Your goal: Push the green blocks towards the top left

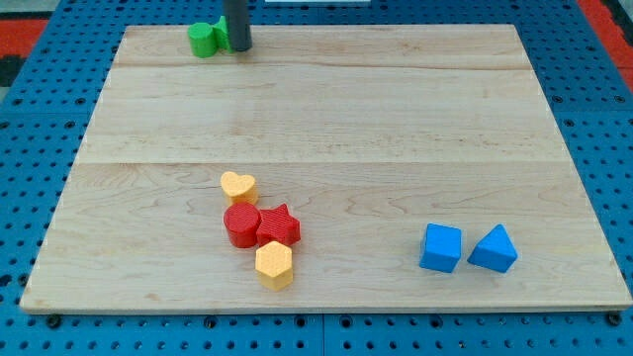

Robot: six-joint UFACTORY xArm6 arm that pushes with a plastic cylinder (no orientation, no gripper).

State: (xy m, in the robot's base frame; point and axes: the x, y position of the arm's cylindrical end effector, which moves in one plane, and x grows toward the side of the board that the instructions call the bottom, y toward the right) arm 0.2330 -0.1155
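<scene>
Two green blocks sit close together at the view's top left, near the board's top edge: a green round block and, just to its right, a second green block partly hidden behind the rod, shape unclear. My tip rests on the board right beside that second green block, on its right side, touching or nearly touching it.
A yellow heart, a red round block, a red star and a yellow hexagon cluster at lower centre-left. A blue cube and a blue triangular block sit at lower right. The wooden board lies on a blue pegboard.
</scene>
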